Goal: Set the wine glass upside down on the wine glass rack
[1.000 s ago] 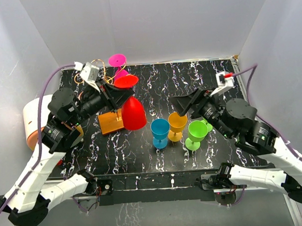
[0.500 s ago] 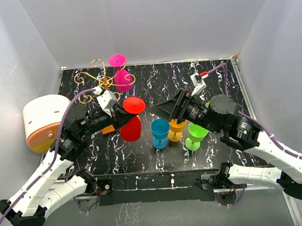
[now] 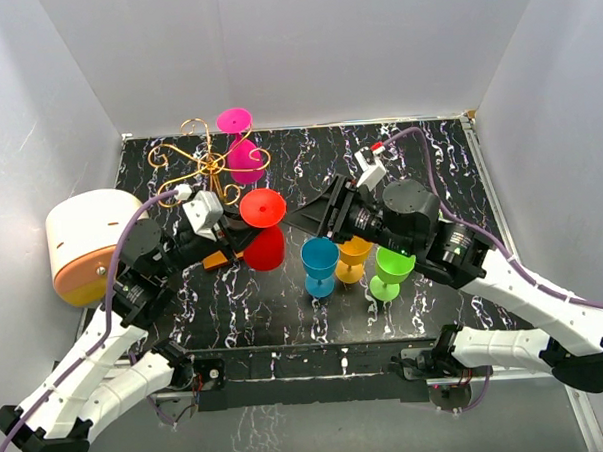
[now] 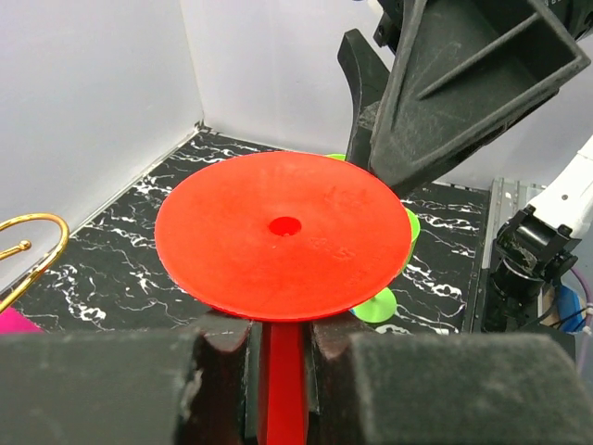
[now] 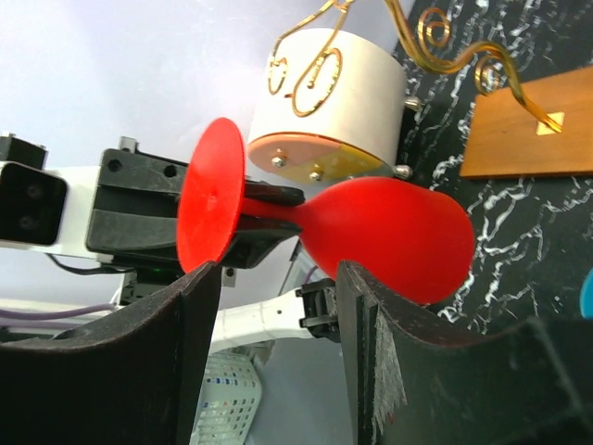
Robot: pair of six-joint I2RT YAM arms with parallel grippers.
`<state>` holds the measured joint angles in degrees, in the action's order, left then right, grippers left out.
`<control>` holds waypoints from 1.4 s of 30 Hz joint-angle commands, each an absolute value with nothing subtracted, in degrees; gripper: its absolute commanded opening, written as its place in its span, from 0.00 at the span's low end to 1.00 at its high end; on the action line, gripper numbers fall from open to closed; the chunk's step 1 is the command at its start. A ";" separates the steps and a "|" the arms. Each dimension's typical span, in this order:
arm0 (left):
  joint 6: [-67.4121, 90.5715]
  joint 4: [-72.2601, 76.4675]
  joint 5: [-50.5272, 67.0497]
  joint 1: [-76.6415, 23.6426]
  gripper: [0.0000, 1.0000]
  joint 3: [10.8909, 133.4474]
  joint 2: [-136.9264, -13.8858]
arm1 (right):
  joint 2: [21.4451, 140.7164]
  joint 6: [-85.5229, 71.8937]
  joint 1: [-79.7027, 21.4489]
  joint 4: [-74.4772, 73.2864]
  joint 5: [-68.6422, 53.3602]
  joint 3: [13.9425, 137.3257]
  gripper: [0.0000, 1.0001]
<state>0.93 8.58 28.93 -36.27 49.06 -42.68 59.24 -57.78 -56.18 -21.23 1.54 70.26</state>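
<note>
The red wine glass is upside down, foot up, held by its stem in my shut left gripper over the table's left middle. In the left wrist view its round foot sits just above the fingers. The gold wire rack stands behind at the back left, its orange base partly hidden by my arm; a pink glass hangs on it. My right gripper is open just right of the red glass. In the right wrist view the glass lies beyond the open fingers.
Blue, orange and green glasses stand upright at the table's middle, under my right arm. A white cylinder with an orange end sits at the left edge. White walls enclose the table.
My left arm has drawn back from the rack toward the near side, carrying the red glass lower. My right gripper has swung left, open, up to the red glass.
</note>
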 commanded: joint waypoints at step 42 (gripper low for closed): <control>-1.73 12.79 30.12 -36.39 0.00 48.32 -40.04 | 61.81 -75.03 -43.80 8.59 -25.28 63.00 0.49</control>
<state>-1.30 10.22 29.23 -36.23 48.64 -40.32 59.22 -74.11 -43.86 0.64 -18.35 61.95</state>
